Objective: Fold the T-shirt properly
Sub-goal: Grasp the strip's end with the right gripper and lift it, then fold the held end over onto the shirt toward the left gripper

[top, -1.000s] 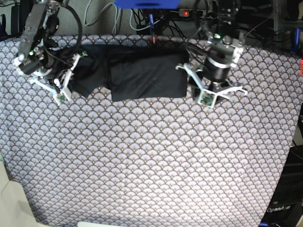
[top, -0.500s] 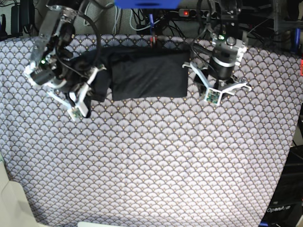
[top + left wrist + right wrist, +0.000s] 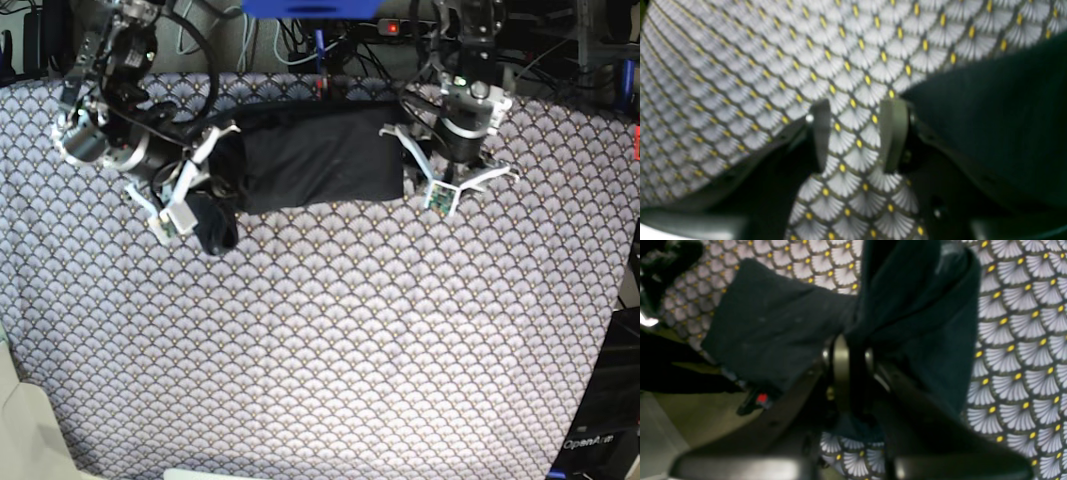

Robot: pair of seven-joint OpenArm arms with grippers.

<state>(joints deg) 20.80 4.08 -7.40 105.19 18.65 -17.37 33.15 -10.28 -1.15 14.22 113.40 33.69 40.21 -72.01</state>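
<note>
Our right gripper [image 3: 853, 373] clamps a bunched fold of the T-shirt [image 3: 315, 165]. Our left gripper [image 3: 857, 133] hangs apart over the tablecloth [image 3: 740, 66], empty.

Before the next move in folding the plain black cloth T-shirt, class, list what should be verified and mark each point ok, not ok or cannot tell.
1. Right gripper shut on the plain black cloth T-shirt: ok; dark cloth is pinched between its fingers.
2. Left gripper free of cloth: ok; it is open, with only the grey fan-patterned tablecloth between its fingers.
3. Left gripper placed at the shirt's edge: ok; the cloth edge lies right beside one finger.
4. Folded body lying flat: ok in the base view.
5. Lifted end free of bunching: not ok; it hangs in a lump under the right gripper.
6. Sleeves tucked in: cannot tell.
</note>
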